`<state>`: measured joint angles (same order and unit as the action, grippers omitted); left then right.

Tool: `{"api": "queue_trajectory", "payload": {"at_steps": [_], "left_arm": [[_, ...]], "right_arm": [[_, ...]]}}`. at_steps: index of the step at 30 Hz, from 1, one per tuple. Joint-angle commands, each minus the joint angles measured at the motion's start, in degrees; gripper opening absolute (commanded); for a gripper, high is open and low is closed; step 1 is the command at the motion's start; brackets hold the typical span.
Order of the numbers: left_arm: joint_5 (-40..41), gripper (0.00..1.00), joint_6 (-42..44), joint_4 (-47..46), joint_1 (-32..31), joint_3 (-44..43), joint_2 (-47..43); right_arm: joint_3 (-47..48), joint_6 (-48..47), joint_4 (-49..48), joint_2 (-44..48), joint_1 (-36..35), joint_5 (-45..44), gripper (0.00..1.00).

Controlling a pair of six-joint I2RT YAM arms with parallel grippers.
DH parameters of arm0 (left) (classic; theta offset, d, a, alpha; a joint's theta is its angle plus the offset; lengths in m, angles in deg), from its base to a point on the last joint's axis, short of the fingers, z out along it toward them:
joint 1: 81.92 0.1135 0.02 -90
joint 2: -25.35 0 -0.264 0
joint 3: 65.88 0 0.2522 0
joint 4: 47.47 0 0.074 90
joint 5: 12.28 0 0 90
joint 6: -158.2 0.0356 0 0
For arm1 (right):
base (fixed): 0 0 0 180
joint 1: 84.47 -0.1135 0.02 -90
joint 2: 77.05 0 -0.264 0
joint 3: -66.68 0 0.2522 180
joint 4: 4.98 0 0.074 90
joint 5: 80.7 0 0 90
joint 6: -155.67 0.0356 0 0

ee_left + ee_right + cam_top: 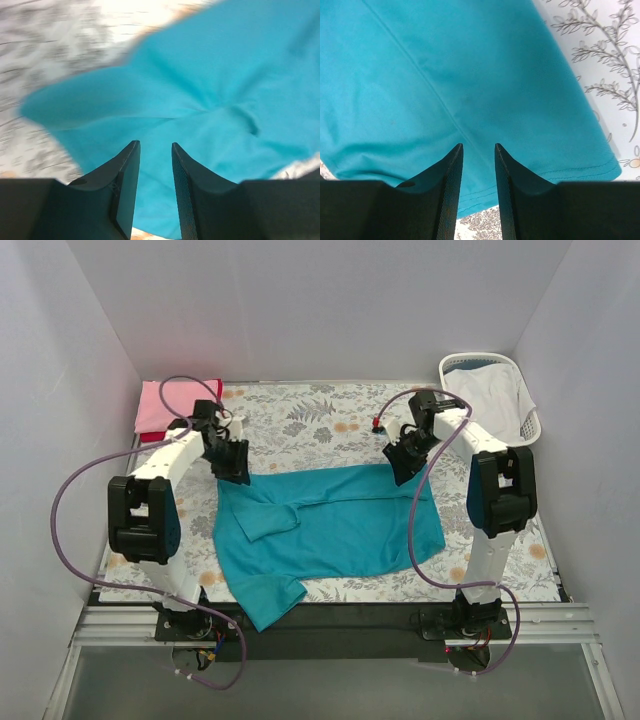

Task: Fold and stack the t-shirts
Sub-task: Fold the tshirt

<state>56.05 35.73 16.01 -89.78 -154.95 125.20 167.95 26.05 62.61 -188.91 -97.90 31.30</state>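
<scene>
The teal-blue t-shirt [330,525] lies spread on the floral table cover, with one sleeve folded onto its body and another sticking out at the near left. My left gripper [235,468] hangs over its far left corner, jaws open with nothing between them; the left wrist view shows blurred teal cloth [210,85] below the gripper [155,145]. My right gripper [405,465] is over the far right edge, jaws open, above the hem [580,172] in the right wrist view [478,146]. The light pink shirt [165,405] lies folded at the back left on a red shirt [214,390].
A white slatted laundry basket [530,405] with pale cloth inside stands at the back right corner. White walls close in the left, back and right sides. The table's near edge carries the black rail and both arm bases.
</scene>
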Motion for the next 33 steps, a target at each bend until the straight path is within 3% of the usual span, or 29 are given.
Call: {"api": "queue_trajectory", "payload": {"at_steps": [1,6,8,13,19,23,26,30,33], "left_arm": [[2.9,0.31,0.2,-4.7,4.3,2.6,0.6],[7.5,0.31,-2.2,-9.9,7.8,3.5,7.3],[7.9,0.3,-2.0,-10.4,11.3,2.7,9.7],[7.0,0.29,-1.0,-11.0,12.6,-2.0,16.8],[7.3,0.28,-1.2,-8.2,12.6,-19.3,29.4],[3.6,0.3,-1.3,-3.6,12.6,-31.8,35.2],[-0.4,0.34,-0.4,-0.2,12.6,-37.8,34.5],[-5.5,0.41,2.7,3.3,12.6,-38.2,27.1],[-7.7,0.44,4.6,4.6,12.6,-32.8,19.2]], "right_arm": [[3.5,3.2,-2.5,-1.7,-0.4,-1.2,0.38],[2.5,4.4,-5.0,-5.7,-0.2,-7.3,0.38],[1.4,4.5,-6.6,-7.1,0.1,-9.2,0.38],[3.0,5.3,-9.1,-11.2,0.9,-13.3,0.4],[14.0,6.5,-10.3,-18.5,1.9,-17.0,0.45],[21.1,5.9,-10.1,-21.0,2.2,-16.4,0.56],[23.2,5.2,-7.6,-16.8,2.0,-11.1,0.71],[18.2,2.1,-4.0,-6.0,1.9,-5.6,0.72],[10.9,-1.0,-1.5,1.4,1.9,-3.6,0.67]]}}
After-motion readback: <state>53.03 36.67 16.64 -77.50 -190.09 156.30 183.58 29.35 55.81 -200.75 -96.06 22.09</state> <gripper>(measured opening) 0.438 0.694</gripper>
